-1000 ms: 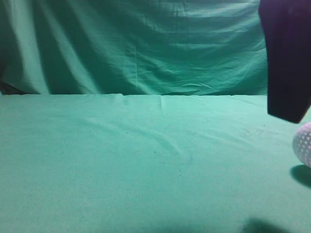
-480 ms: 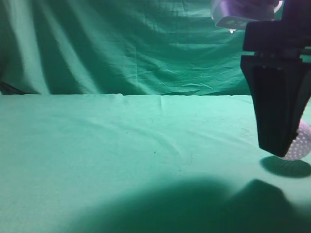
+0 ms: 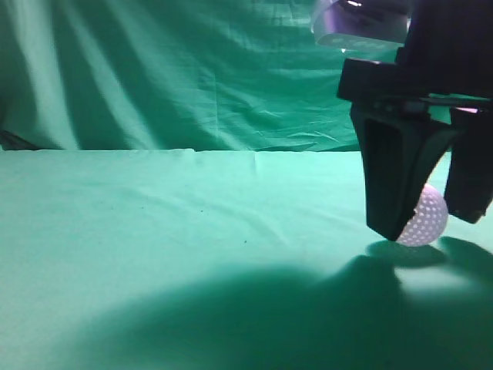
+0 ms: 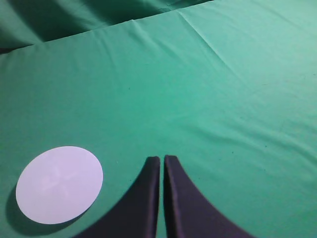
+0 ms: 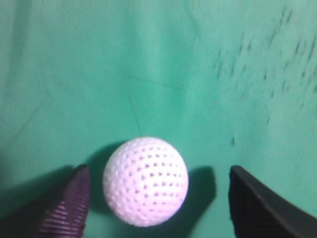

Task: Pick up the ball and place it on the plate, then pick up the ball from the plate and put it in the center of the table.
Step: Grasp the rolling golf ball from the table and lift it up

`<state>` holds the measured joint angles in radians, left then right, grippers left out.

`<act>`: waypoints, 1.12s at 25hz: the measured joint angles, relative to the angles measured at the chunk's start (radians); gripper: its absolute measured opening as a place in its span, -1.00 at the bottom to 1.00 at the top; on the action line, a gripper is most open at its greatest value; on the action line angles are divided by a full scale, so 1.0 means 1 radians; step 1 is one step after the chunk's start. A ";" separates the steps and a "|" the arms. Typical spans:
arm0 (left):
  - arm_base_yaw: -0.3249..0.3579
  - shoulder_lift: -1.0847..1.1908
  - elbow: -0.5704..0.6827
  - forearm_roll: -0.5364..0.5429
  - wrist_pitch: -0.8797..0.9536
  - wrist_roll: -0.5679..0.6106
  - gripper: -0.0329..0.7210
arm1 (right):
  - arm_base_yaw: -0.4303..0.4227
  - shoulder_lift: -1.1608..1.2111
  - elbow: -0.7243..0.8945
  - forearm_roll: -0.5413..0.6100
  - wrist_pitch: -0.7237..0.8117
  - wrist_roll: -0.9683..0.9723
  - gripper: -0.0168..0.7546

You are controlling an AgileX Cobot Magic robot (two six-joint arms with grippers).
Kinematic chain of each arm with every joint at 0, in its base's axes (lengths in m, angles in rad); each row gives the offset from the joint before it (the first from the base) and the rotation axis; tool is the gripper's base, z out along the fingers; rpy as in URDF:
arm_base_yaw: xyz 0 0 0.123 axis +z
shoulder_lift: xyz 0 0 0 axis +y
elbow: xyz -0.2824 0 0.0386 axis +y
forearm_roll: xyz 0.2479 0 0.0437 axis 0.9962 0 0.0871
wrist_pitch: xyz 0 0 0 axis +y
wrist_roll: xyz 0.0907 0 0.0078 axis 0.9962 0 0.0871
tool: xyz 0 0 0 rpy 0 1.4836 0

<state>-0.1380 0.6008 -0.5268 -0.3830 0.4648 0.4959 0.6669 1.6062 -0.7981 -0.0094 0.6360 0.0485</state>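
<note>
So the right gripper [image 3: 426, 220] has come further in toward the middle compared with half a second ago, when it was hugging the right edge of the exterior view, and a full second ago only one dark finger was poking into the frame up there. Now both its fingers [image 3: 394, 185] are in view, spread apart, with the ball [image 3: 422, 216] sitting between them on the table [image 3: 154, 231]. The ball has also shifted left along with it; earlier it was half cut off at the right border. From the right wrist view the ball [image 5: 145, 181] is clearly loose: there's a gap of green cloth on each side, smaller toward the ribbed finger on the left [image 5: 67, 208] and wider toward the one on the right, so the jaws are released and not squeezing anything. The shadow on the cloth in front has grown and spread left too. Over on the other side, the left gripper [image 4: 162, 163] hangs above the table with its two fingers pressed nearly together, holding nothing, and the white plate [image 4: 59, 183] lies flat on the cloth just off to its left, well apart from the ball.
</note>
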 joint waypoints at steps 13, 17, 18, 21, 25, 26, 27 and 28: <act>0.000 0.000 0.000 0.000 0.000 0.000 -0.91 | 0.000 0.052 -0.002 -0.015 -0.108 0.006 0.06; 0.000 0.000 0.000 0.000 0.000 0.000 -0.91 | 0.000 0.060 -0.002 -0.016 -0.143 0.007 -0.09; 0.000 0.000 0.000 0.000 0.000 0.000 -0.91 | 0.000 0.060 -0.002 -0.015 -0.145 0.007 -0.07; 0.000 0.000 0.000 0.000 0.000 0.000 -0.91 | 0.000 0.060 -0.002 -0.015 -0.145 0.009 -0.07; 0.000 0.000 0.000 0.000 0.000 0.000 -0.91 | 0.000 0.062 -0.018 -0.015 -0.122 0.008 -0.13; 0.000 -0.002 0.000 -0.002 0.000 0.000 -0.91 | 0.000 0.064 -0.038 -0.015 -0.102 0.008 -0.13; 0.000 -0.006 0.000 -0.011 0.000 0.000 -0.91 | 0.000 0.067 -0.060 -0.015 -0.076 0.008 -0.13; 0.000 -0.014 0.000 -0.018 0.000 0.000 -0.91 | 0.000 0.067 -0.095 -0.015 -0.046 0.008 -0.13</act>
<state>-0.1380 0.5872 -0.5268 -0.4008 0.4648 0.4959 0.6669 1.6732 -0.8927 -0.0247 0.5899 0.0570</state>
